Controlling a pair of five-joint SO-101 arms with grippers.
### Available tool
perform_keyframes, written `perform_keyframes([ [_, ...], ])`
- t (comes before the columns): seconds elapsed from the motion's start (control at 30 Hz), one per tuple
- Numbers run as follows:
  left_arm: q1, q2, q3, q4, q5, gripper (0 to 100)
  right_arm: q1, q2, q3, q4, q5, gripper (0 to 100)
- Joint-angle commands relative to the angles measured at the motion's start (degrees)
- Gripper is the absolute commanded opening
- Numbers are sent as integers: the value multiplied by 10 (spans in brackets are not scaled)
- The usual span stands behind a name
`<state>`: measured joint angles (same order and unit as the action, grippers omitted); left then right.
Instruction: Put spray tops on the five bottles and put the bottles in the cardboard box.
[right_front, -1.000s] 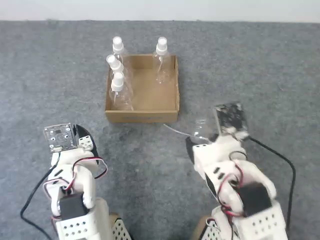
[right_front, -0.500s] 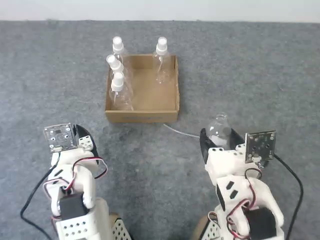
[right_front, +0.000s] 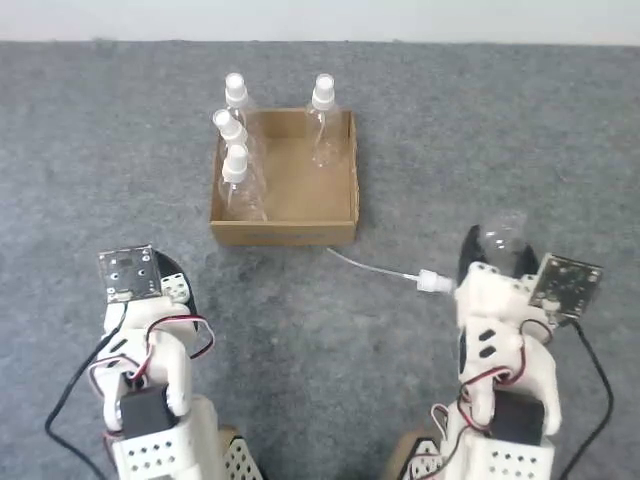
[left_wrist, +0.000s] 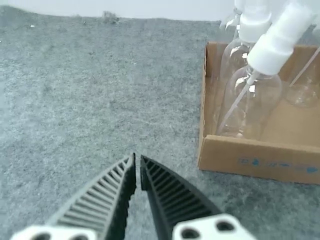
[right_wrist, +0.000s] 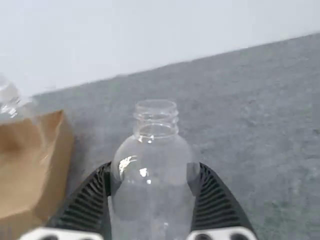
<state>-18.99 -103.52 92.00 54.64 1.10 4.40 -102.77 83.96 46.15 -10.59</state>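
Two-arm bottling station, seen at the fifth and last bottle. The cardboard box (right_front: 283, 233) sits on the grey table (right_front: 500, 120) toward its far edge. It holds four capped bottles (right_front: 236, 175), all upright: three along one side wall and one in the opposite far corner. The near part of the box floor on that side is bare and probably reserved for the last bottle.

The right pincer (right_wrist: 152, 172) is clamped around the body of the open bottle (right_wrist: 152, 155) near the table's near right corner. The bottle is upright, and its threaded neck stands clear above the fingers. This grip appears chosen to leave the mouth free to receive a top.

The spray top (right_front: 433, 281) lies on its side on the table, its white head just beside the held bottle. Its thin dip tube (right_front: 370, 266) trails toward the box's near wall, so the tube must be lifted and turned downward before it can enter the neck.

The left pincer (left_wrist: 137, 172) is together with nothing between its fingers, pointing at bare table beside the box toward the near left corner. Fetching the spray top would fall to this free arm.
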Motion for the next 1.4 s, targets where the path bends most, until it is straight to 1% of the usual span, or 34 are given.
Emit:
perform_keyframes([
  [0.0, -2, -9, -11, -16, -5, 13, 51, -14, 10, -58, -6, 6],
  [0.1, -3, -9, -18, -13, -5, 13, 65, -14, 35, -89, -6, 6],
  [0.27, -6, -9, -55, 25, -5, 13, 98, -14, 66, -134, -6, 6],
  [0.47, -76, -10, -86, 27, -4, 13, 98, -14, 79, -135, -6, 6],
  [0.53, -89, -10, -106, 27, -4, 13, 97, -14, 81, -135, -6, 6],
  [0.7, -67, -10, -166, 31, -4, 13, 97, -14, 81, -134, -5, 6],
  [0.83, -63, -10, -204, 31, -4, 13, 97, -14, 82, -131, -5, 6],
  [1.0, -62, -10, -258, 28, -3, 13, 75, -14, 91, -142, -3, 6],
  [1.1, -32, -9, -286, 30, -3, 13, 79, -14, 91, -142, -4, 6],
  [1.3, 85, -6, -320, 31, -6, 13, 86, -14, 91, -144, -2, 6],
  [1.37, 120, -6, -321, 31, -9, 28, 108, -14, 91, -145, -4, 6],
])
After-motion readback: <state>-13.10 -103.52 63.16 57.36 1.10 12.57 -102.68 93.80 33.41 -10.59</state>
